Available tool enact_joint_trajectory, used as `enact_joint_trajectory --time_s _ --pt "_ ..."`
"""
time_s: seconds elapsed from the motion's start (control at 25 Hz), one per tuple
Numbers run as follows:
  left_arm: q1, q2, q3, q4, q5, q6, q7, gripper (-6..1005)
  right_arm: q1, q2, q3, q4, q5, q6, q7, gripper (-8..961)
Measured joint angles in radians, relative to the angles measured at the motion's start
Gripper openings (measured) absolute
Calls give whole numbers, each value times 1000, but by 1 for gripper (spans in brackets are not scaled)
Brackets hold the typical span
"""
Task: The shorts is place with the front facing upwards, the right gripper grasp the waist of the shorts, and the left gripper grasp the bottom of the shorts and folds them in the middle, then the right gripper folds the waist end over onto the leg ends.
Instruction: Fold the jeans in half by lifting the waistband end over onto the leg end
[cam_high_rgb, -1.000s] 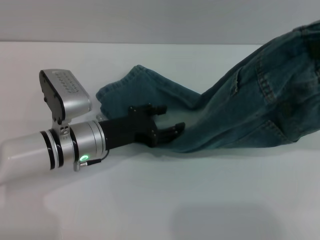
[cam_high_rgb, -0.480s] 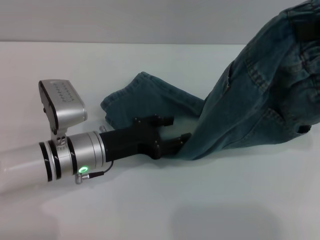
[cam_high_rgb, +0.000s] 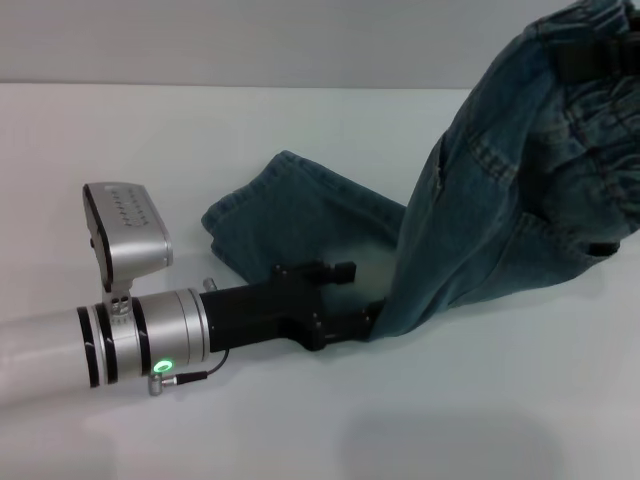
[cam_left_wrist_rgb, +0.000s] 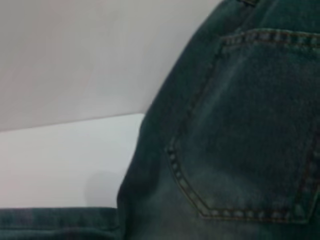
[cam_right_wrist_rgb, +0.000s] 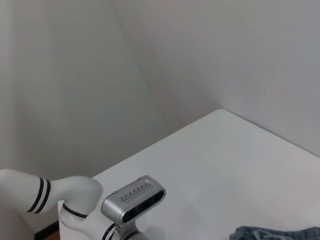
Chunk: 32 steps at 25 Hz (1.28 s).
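left hand lay low on the white bench, prongs apart; the nearer one sat against the lower leg edge of the shorts, actual grip not made out. right hand showed as black parts at the raised waist, high at the right; its hold could not be told. denim hung steeply from there. one leg end lay flat on the bench just beyond the left hand.
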<state>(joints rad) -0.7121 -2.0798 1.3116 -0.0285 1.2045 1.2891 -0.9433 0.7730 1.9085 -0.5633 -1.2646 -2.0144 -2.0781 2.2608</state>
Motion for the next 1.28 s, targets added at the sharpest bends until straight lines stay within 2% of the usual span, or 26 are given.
enact_joint_trajectory --time_s 0.72,0.84,1.04,1.16,1.28 --pt "15 0 -17 -11 35 67 -19 725 15 4 -78 46 2 68 -24 59" --pt "50 7 -24 61 32 48 -19 725 14 4 -82 62 0 63 -36 58" --pt "155 20 -29 277 31 -30 -78 724 6 4 -109 77 -3 70 -49 59" --pt "208 21 -71 370 30 -57 -96 724 5 11 -116 96 -5 78 -62 59" --pt "229 21 -136 398 30 -63 -95 724 3 22 -137 115 -17 115 -81 58"
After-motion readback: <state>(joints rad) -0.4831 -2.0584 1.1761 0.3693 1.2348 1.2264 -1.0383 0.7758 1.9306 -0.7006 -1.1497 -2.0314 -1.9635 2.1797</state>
